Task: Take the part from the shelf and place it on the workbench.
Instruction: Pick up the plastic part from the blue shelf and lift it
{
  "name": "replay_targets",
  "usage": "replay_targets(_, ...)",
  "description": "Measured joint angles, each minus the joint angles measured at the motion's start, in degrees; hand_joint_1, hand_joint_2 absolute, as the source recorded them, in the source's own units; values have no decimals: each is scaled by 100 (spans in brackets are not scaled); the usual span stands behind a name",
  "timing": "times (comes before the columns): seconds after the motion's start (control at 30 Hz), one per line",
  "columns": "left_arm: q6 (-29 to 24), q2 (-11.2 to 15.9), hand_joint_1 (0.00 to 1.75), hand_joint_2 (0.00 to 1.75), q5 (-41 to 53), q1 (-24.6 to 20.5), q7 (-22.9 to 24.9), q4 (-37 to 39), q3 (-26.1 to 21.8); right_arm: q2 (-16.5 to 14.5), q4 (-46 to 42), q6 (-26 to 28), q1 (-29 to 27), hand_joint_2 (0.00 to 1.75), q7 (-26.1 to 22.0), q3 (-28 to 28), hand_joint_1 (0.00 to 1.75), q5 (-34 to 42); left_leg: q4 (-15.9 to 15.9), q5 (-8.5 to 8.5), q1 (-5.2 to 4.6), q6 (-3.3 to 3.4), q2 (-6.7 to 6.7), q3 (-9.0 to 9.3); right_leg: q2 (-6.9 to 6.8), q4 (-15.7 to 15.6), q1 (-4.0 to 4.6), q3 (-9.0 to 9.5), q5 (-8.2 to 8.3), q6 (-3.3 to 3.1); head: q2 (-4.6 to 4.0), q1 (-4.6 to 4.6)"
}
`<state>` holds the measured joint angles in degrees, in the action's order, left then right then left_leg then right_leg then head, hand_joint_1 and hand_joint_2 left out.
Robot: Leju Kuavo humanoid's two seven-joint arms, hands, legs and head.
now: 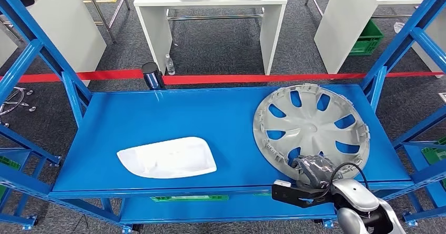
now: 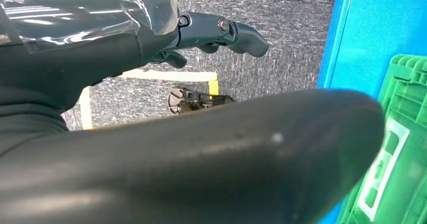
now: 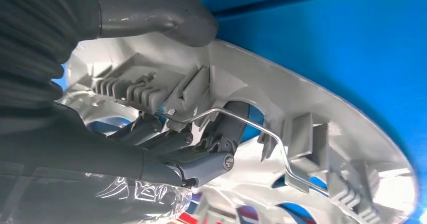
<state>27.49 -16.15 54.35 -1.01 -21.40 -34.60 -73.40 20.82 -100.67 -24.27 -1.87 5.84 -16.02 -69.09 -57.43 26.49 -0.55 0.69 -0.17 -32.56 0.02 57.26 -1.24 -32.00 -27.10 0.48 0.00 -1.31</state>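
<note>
Gripped at its near rim by the right hand, thumb outside and fingers hooked through a slot, the grey wheel cover lies on the blue shelf. Left of the wheel cover rests a white tray-like part. The left hand hangs beside the shelf, fingers loosely apart, holding nothing.

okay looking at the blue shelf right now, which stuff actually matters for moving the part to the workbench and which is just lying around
Part of the job:
- grey wheel cover on the blue shelf
- right hand, gripping the cover's near rim

Just lying about:
- white moulded tray
- water bottle on the floor
- green crate
- left hand, holding nothing
</note>
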Motion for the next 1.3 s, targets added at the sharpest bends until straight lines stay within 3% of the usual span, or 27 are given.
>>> replay_targets(0.07,-3,6,0,0,-3,0,-12,1,-1,-2,12,2,25,175,-7,-9,157,-1,-351,231,28,-73,2,-159,-2,-17,-37,25,16,-43,0,-25)
replay_targets(0.13,-3,6,0,0,-7,1,-17,2,-2,-2,23,4,34,175,-7,-14,161,-3,-1116,606,71,-138,4,-509,-5,-14,-35,23,17,-58,0,-49)
replay_targets(0.2,18,5,0,87,-8,6,-56,3,-7,-1,34,8,35,175,-7,-16,162,-12,-1649,747,105,-170,6,-766,-4,-12,-33,24,16,-57,0,-48)
replay_targets(0.23,40,4,0,131,-9,9,-105,2,-9,-1,38,11,34,175,-7,-16,161,-19,-1587,651,116,-171,6,-743,-1,-12,-33,29,15,-56,0,-48)
replay_targets(0.27,65,4,0,175,-8,11,-177,-2,-10,-1,40,15,33,175,-7,-15,161,-25,-1306,469,122,-164,7,-615,4,-12,-34,37,14,-55,0,-48)
replay_targets(0.3,86,3,0,175,3,12,-260,-11,-9,-1,41,20,30,175,-5,-12,161,-29,-889,255,125,-148,6,-418,9,-13,-34,45,12,-52,0,-48)
replay_targets(0.37,101,-5,0,175,47,15,-415,-48,0,1,42,26,21,175,-3,1,161,-34,-197,20,105,-104,-1,-86,18,-9,-11,32,8,-23,0,-45)
replay_targets(0.4,103,-15,0,175,72,20,-472,-72,7,3,42,30,18,175,-2,10,161,-37,-43,-4,90,-81,-4,-13,21,-8,-2,17,11,1,0,-44)
replay_targets(0.53,115,-58,0,175,103,42,-555,-172,21,27,46,38,-15,175,-3,34,161,-44,84,-48,77,59,7,32,24,57,-10,-45,-30,107,0,-37)
replay_targets(0.6,115,-73,0,175,106,44,-566,-205,23,42,55,38,-36,175,-3,36,161,-42,150,-94,87,130,15,51,21,576,-13,-302,-288,71,0,-24)
replay_targets(0.67,115,-87,0,175,110,49,-569,-219,24,47,65,39,-46,175,-3,37,161,-41,153,-102,64,154,13,36,20,1377,-12,-690,-590,40,0,-19)
replay_targets(0.7,115,-93,0,175,112,52,-569,-222,23,47,70,40,-50,175,-3,37,161,-41,151,-102,55,157,12,35,20,1622,-13,-809,-650,56,0,-19)
replay_targets(0.73,115,-97,0,175,112,55,-568,-231,22,48,73,41,-49,175,-5,37,161,-38,148,-101,52,157,9,37,20,1648,-15,-821,-619,92,0,-19)
replay_targets(0.77,117,-105,0,175,112,57,-567,-247,22,51,75,44,-44,175,-10,36,161,-29,141,-98,52,152,5,43,18,1423,-17,-712,-500,141,0,-19)
replay_targets(0.83,151,-131,0,175,108,59,-551,-308,18,60,76,69,-25,175,-31,32,161,35,101,-75,43,119,-2,41,3,582,-16,-301,-184,207,0,-16)
replay_targets(0.9,225,-162,0,175,101,61,-543,-390,10,61,78,149,-7,175,-58,28,161,170,49,-46,20,67,-1,17,-5,56,-4,-43,-12,158,0,-18)
replay_targets(1.0,331,-211,0,175,94,67,-561,-543,-27,39,72,422,-2,175,-175,64,161,592,20,-34,30,-7,1,-17,-1,8,11,-28,25,36,0,-17)
replay_targets(1.07,416,-255,0,175,91,74,-575,-655,-84,5,34,691,-1,175,-357,158,161,1191,-210,130,53,-74,3,-128,-2,-5,-18,-28,43,-21,0,-25)
replay_targets(1.17,539,-306,0,175,78,79,-606,-757,-188,-54,-128,1002,7,175,-799,348,161,2492,-1273,649,99,-159,6,-612,0,-5,-24,-37,49,-56,0,-38)
replay_targets(1.2,553,-316,0,175,70,79,-617,-769,-220,-71,-204,1062,24,175,-967,401,161,2915,-1561,728,107,-168,6,-750,1,-3,-19,-37,48,-56,0,-38)
replay_targets(1.23,555,-326,0,175,57,78,-626,-774,-248,-88,-283,1107,50,175,-1128,448,161,3289,-1651,700,111,-167,6,-800,4,-2,-15,-32,48,-55,0,-38)
replay_targets(1.27,549,-337,0,175,40,78,-634,-775,-274,-107,-367,1141,86,175,-1277,492,161,3598,-1504,565,112,-154,6,-740,7,-2,-10,-24,46,-54,0,-38)
replay_targets(1.3,538,-344,0,175,20,77,-643,-775,-293,-125,-460,1171,124,175,-1409,534,161,3851,-1157,360,107,-127,5,-582,10,-3,-5,-14,45,-53,0,-38)
